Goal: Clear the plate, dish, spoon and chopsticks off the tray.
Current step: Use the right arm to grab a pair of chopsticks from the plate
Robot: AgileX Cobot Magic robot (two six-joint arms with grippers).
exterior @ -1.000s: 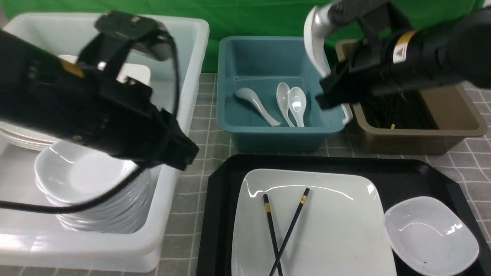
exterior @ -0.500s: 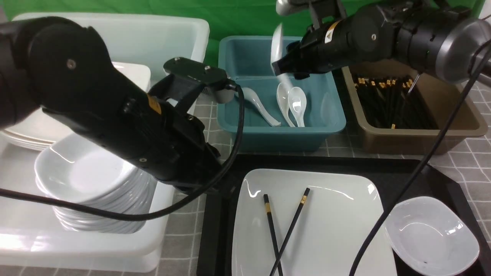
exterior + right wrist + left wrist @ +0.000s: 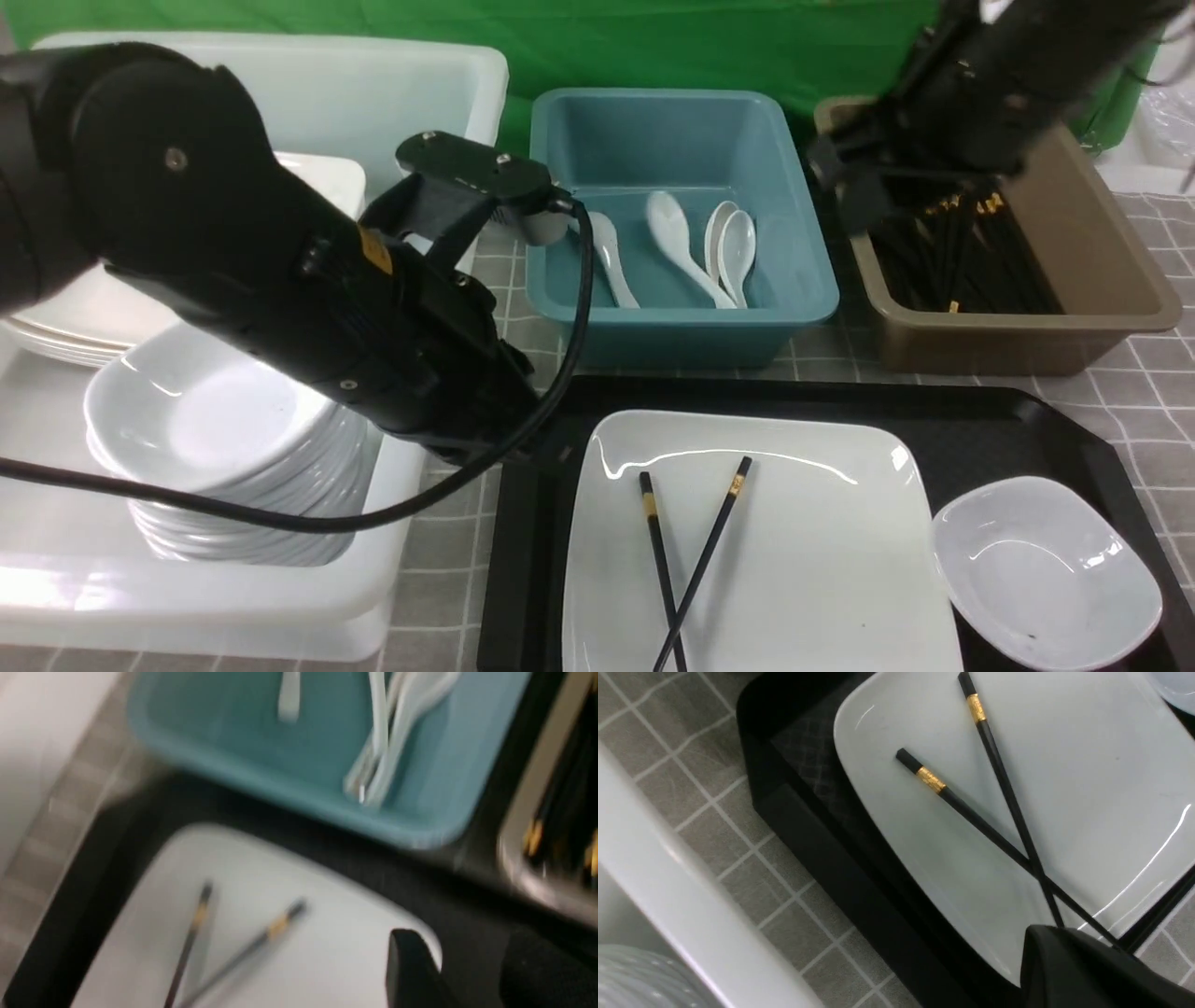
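The plate (image 3: pixel 803 569) lies on the black tray (image 3: pixel 990 425), and the chopsticks (image 3: pixel 695 560) rest crossed on it. The dish (image 3: pixel 1046 569) sits on the tray to the plate's right. No spoon is on the tray; several white spoons (image 3: pixel 686 252) lie in the teal bin (image 3: pixel 672 336). My right gripper (image 3: pixel 467 975) hangs open and empty above the brown bin's near-left corner. My left gripper (image 3: pixel 1045 942) hovers over the plate's (image 3: pixel 1087 765) left side near the chopsticks' (image 3: pixel 999 788) thin ends; only one dark mass of it shows.
A white tub (image 3: pixel 448 121) on the left holds a stack of dishes (image 3: pixel 224 439) and flat plates (image 3: pixel 56 336). The brown bin (image 3: pixel 1102 280) at the back right is full of black chopsticks (image 3: pixel 962 271). My left arm (image 3: pixel 280 271) spans the tub and the tray's far-left corner.
The right gripper let go of the white spoon over the teal bin, then swung right over the brown bin. The left arm moved to the tray's left edge.
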